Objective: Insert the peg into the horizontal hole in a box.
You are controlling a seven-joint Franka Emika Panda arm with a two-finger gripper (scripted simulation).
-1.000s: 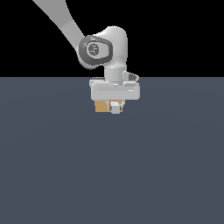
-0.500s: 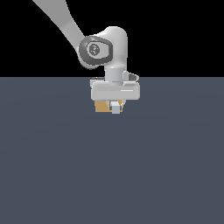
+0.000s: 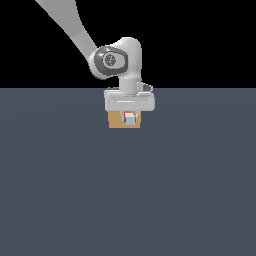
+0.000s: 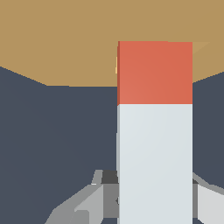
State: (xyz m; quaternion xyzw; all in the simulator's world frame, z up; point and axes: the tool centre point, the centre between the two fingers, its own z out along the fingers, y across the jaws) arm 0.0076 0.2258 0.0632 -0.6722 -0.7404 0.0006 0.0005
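- The white-and-grey gripper is clamped on the two-tone rectangular peg, whose near part is pale grey-white and far part red-orange; the fingers are cut off at the wrist view's edge.
- The peg's red-orange end meets the face of the tan cube-like box; the hole is hidden behind it.
- In the exterior view the box rests on the dark grey surface near its far edge, largely covered by the gripper.
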